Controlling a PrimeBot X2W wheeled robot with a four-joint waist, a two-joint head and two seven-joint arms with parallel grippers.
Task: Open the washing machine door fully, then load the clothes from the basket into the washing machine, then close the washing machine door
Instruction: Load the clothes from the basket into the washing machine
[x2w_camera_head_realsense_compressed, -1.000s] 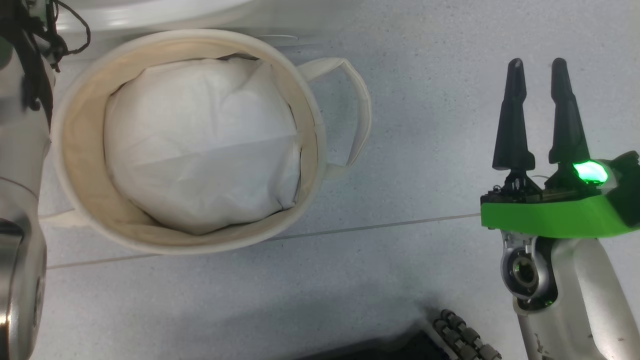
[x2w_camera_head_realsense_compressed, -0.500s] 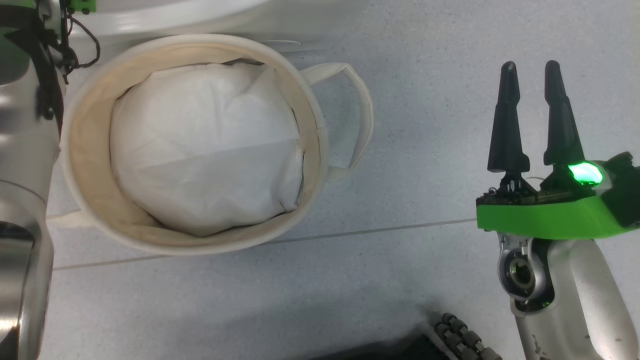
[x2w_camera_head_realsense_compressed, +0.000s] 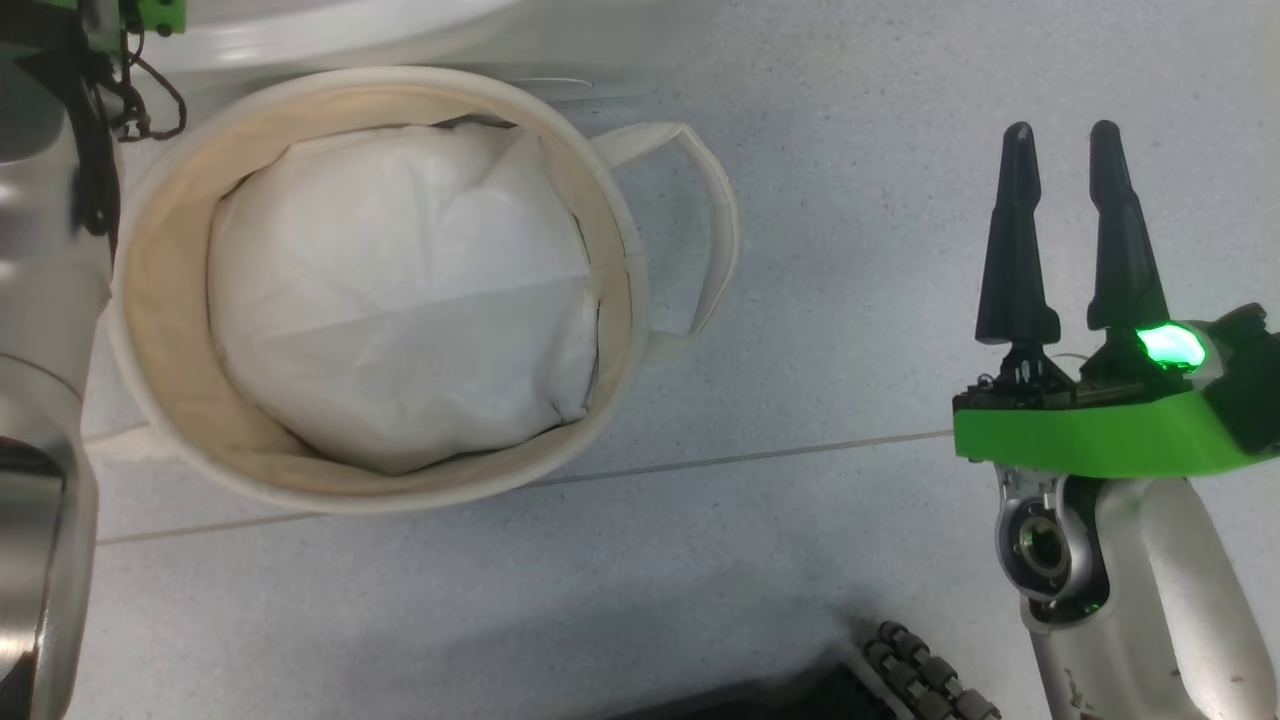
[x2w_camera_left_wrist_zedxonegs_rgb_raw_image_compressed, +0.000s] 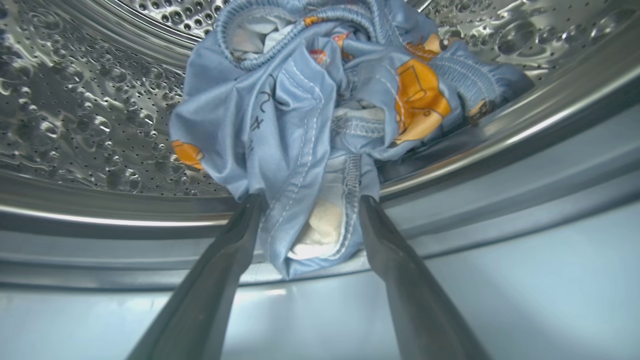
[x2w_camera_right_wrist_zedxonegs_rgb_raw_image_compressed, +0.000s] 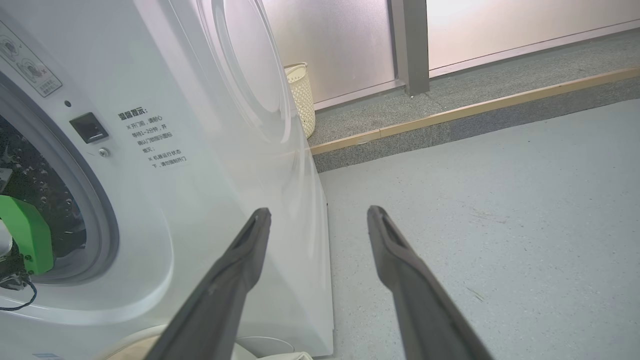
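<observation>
Blue, orange-motif clothes (x2w_camera_left_wrist_zedxonegs_rgb_raw_image_compressed: 300, 115) slumped over the lip of the steel drum (x2w_camera_left_wrist_zedxonegs_rgb_raw_image_compressed: 75, 100) of the white boxy washing machine (x2w_camera_right_wrist_zedxonegs_rgb_raw_image_compressed: 200, 175), loose in the wide-open left gripper (x2w_camera_left_wrist_zedxonegs_rgb_raw_image_compressed: 310, 200). Left, round cream canvas basket (x2w_camera_head_realsense_compressed: 150, 300) holding only its white liner sheet (x2w_camera_head_realsense_compressed: 400, 290). Right, right gripper (x2w_camera_head_realsense_compressed: 1060, 135) open, empty. Apparently left: letting go of the clothes.

The whole head view has shifted slightly, the basket (x2w_camera_head_realsense_compressed: 160, 300) lying a little lower in it: the camera has moved. At the top left corner a green bracket (x2w_camera_head_realsense_compressed: 165, 12) on the left arm (x2w_camera_head_realsense_compressed: 40, 200) has come into sight
</observation>
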